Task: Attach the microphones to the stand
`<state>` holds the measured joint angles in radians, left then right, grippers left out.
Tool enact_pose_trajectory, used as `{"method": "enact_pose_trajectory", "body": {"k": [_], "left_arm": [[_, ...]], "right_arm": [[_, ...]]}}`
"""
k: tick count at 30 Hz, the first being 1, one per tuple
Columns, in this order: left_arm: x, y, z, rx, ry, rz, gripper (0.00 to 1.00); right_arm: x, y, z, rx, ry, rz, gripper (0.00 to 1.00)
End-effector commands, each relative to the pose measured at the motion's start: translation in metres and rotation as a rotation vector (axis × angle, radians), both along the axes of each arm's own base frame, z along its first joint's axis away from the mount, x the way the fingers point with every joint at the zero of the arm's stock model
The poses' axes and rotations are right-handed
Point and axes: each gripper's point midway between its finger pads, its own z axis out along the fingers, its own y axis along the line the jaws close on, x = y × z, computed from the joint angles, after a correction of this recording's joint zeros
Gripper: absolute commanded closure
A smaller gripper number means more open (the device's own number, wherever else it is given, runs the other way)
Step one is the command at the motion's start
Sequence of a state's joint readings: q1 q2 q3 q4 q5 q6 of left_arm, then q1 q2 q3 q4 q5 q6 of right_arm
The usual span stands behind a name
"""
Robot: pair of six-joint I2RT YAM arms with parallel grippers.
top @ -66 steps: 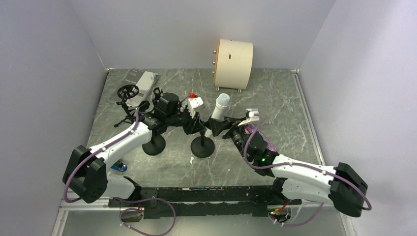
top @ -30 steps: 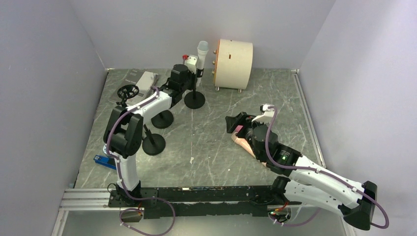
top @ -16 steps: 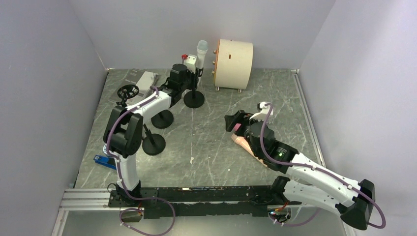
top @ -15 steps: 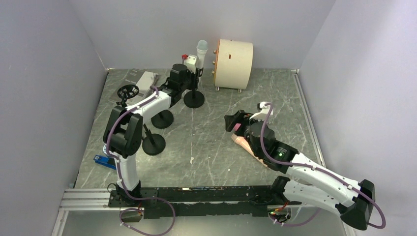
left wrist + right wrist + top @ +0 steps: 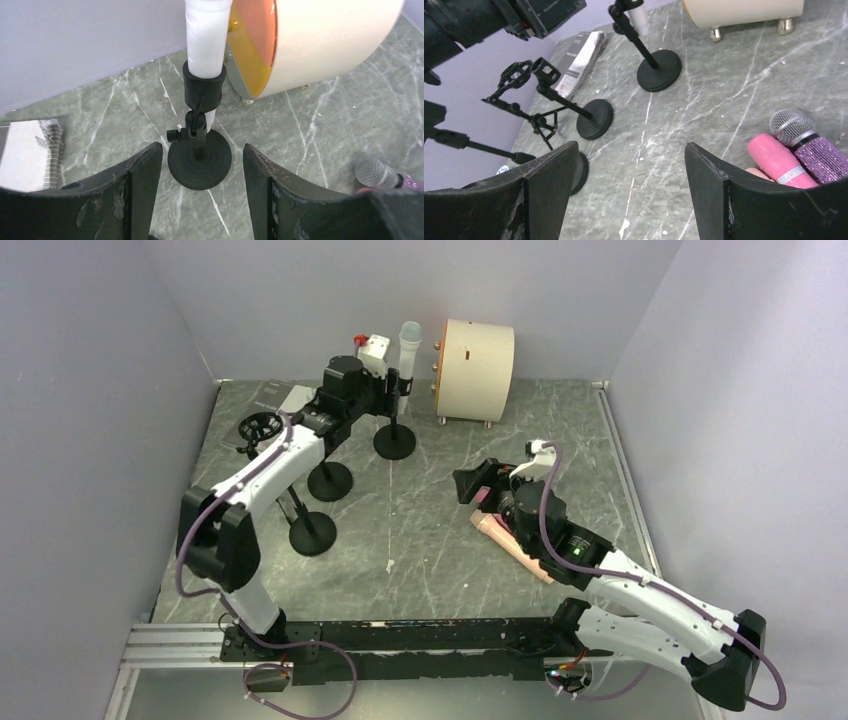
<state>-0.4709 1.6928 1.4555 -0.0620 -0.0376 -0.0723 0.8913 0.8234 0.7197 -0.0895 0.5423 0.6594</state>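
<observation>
The cream drum (image 5: 476,368) stands just right of the white microphone (image 5: 411,343) in its stand (image 5: 394,443), leaving only a narrow gap. A second stand (image 5: 329,482), a third stand (image 5: 312,536) and a small tripod (image 5: 260,427) crowd the left. The worktop (image 5: 420,530) lies open in the middle, across to the peach microphone (image 5: 515,545) lying on the right.

white mic (image 5: 206,37) upright in the stand (image 5: 200,150) clip, round base on the bench (image 5: 310,130) nr the far edge. left fingers (image 5: 135,195) spread wide, clear of it. cream drum (image 5: 320,45) just right of the stand; silver mesh mic head (image 5: 375,174) by the right finger; booklet (image 5: 25,150) far left.
</observation>
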Motion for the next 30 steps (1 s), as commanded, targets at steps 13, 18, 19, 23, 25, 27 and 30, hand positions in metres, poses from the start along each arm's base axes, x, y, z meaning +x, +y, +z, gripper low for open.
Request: {"method": "enact_pose_trajectory", "body": {"k": [13, 18, 19, 23, 25, 27, 30], "left_arm": [[-0.111, 0.067, 0.116, -0.016, 0.006, 0.085, 0.06], [-0.144, 0.089, 0.108, -0.023, 0.014, 0.118, 0.06], [-0.15, 0.092, 0.109, -0.031, 0.012, 0.12, 0.06], [-0.173, 0.101, 0.114, -0.066, -0.001, 0.118, 0.06], [-0.181, 0.109, 0.118, -0.077, -0.021, 0.136, 0.06], [-0.189, 0.118, 0.123, -0.073, -0.045, 0.159, 0.06], [-0.196, 0.139, 0.129, -0.057, -0.078, 0.234, 0.06]], "right_arm": [[-0.018, 0.088, 0.051, 0.041, -0.079, 0.433, 0.07], [0.0, 0.123, 0.041, 0.05, -0.041, 0.474, 0.1], [0.007, 0.132, 0.041, 0.044, -0.041, 0.478, 0.1], [0.042, 0.171, 0.042, 0.033, -0.045, 0.468, 0.1], [0.064, 0.189, 0.036, -0.001, -0.037, 0.443, 0.1], [0.086, 0.207, 0.029, -0.023, -0.022, 0.413, 0.1], [0.111, 0.232, 0.019, -0.027, -0.02, 0.392, 0.09]]}}
